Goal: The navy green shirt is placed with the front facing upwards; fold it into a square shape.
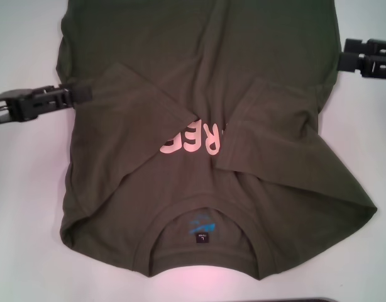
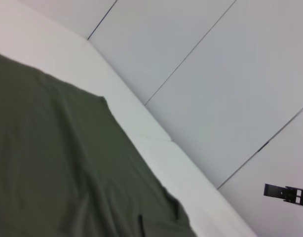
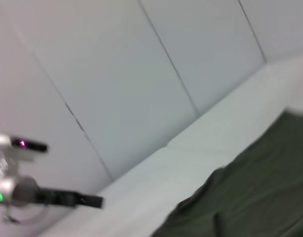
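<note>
Navy green shirt (image 1: pixel 199 126) runs off the far edge, sleeves folded over lettering; left gripper (image 1: pixel 77 94) and right gripper (image 1: pixel 345 55) hover open at its side edges.

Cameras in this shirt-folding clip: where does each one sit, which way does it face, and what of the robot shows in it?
Head view: looks down from above on the shirt, sleeves folded inward over the lettering; left gripper and right gripper at its side edges.
Left wrist view: low beside the table, looking across the shirt toward the wall; the other arm's gripper shows far off.
Right wrist view: likewise low, across the shirt; the left arm shows far off.
All three views share the shirt.
</note>
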